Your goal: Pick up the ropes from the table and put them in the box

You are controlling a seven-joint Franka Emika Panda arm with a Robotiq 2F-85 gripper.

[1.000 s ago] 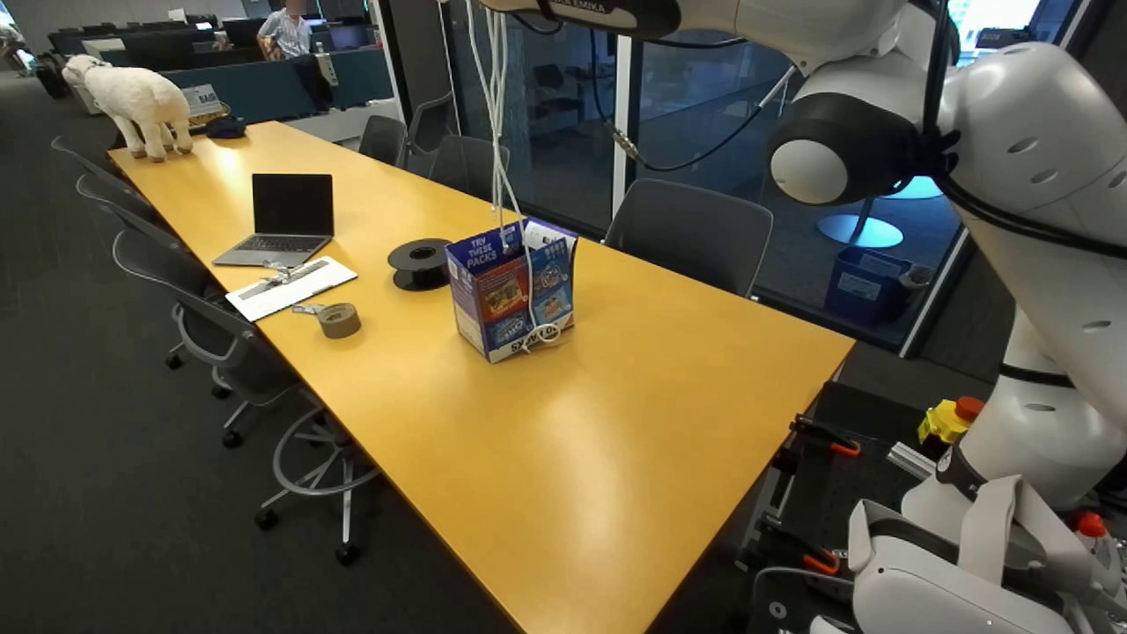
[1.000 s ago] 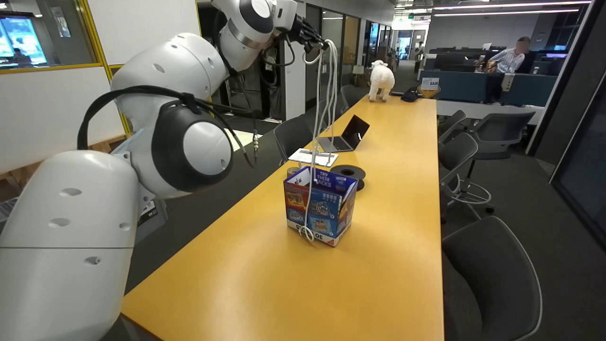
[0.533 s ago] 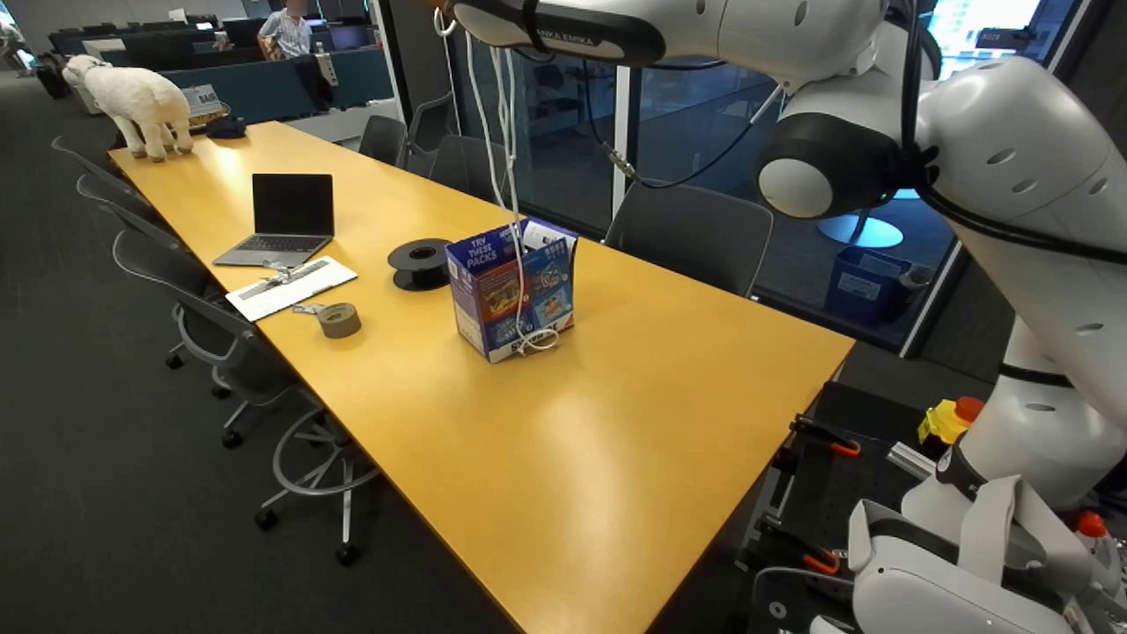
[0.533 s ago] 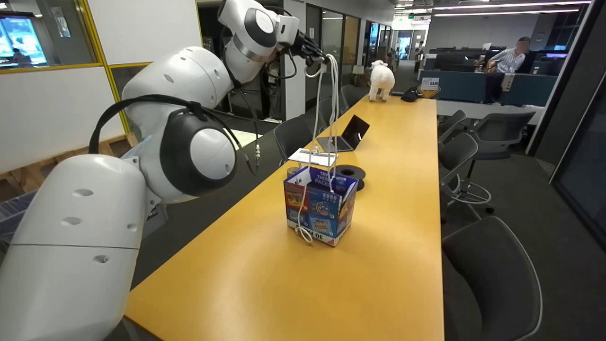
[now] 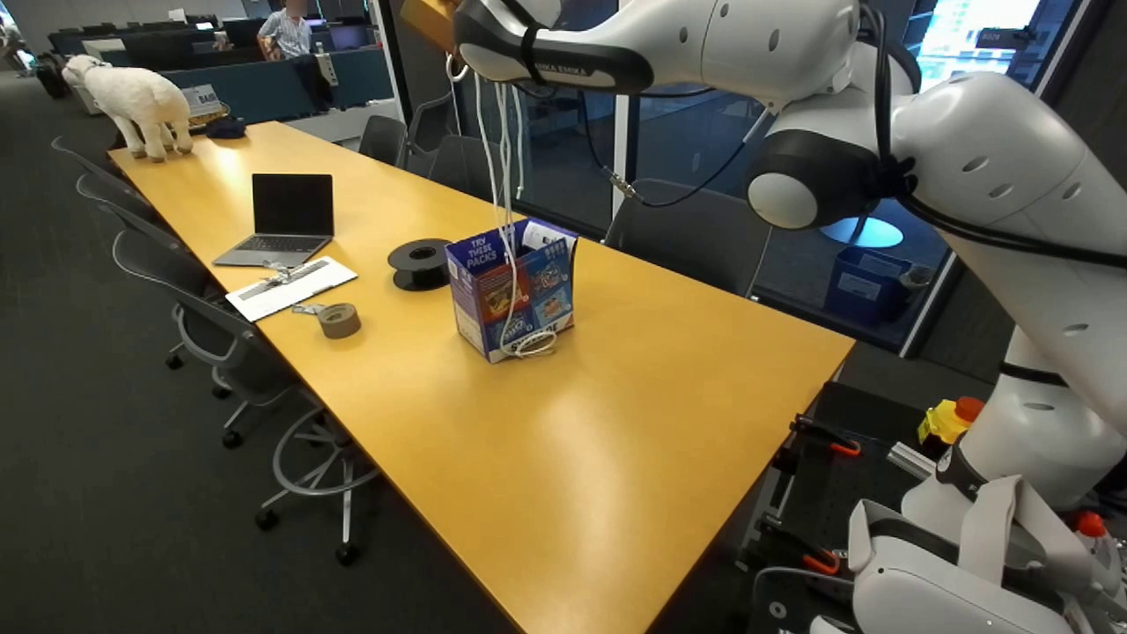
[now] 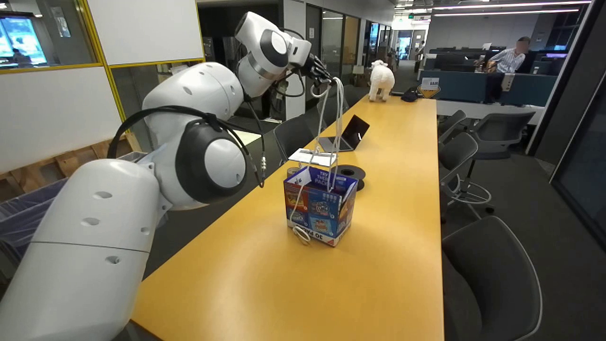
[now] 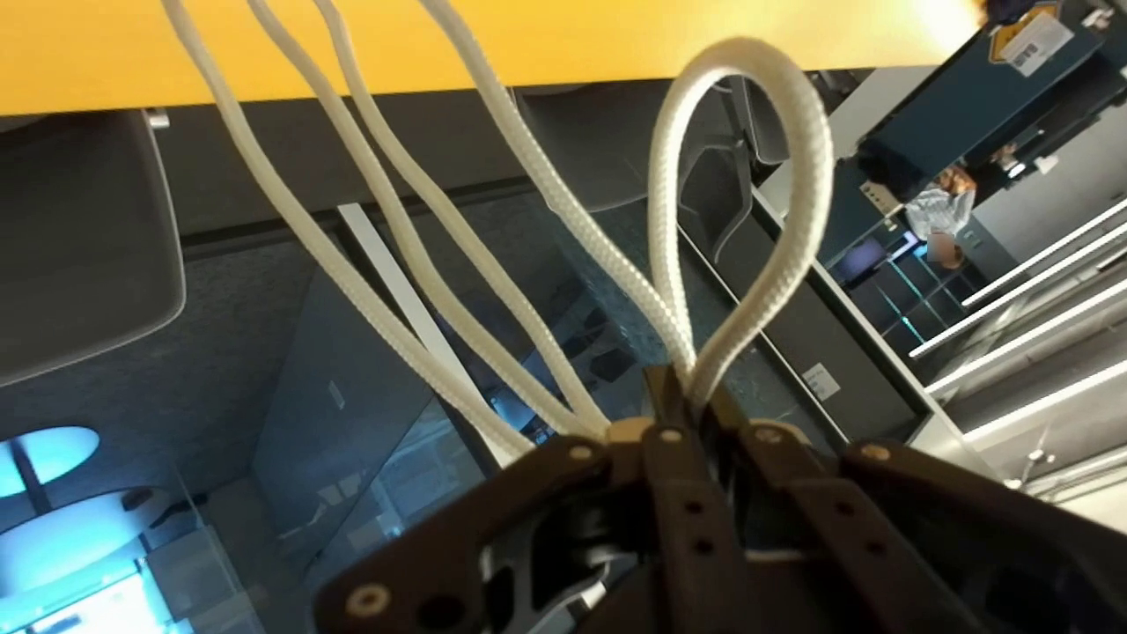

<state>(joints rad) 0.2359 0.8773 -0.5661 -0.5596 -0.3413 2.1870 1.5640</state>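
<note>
The white rope (image 5: 504,158) hangs in several strands from my gripper (image 6: 326,79), above the open blue and purple snack box (image 6: 322,208). The box stands upright on the yellow table (image 5: 607,458). In both exterior views some strands reach into the box. One strand drapes over the outside of its wall and ends in a small loop (image 6: 301,234) near the base. In the wrist view my gripper (image 7: 696,401) is shut on the rope (image 7: 814,167), with a loop sticking out past the fingertips. In an exterior view the arm (image 5: 563,57) hides the fingers.
A black spool (image 5: 419,264) stands just behind the box. A tape roll (image 5: 339,320), a clipboard (image 5: 290,286) and a laptop (image 5: 295,216) lie along a table edge. A plush sheep (image 5: 132,101) stands at the far end. Chairs (image 6: 492,279) line both sides.
My arm has come down and a little forward, with the rope held. More strands now dip into the box. The loop outside the box has shifted along its base.
</note>
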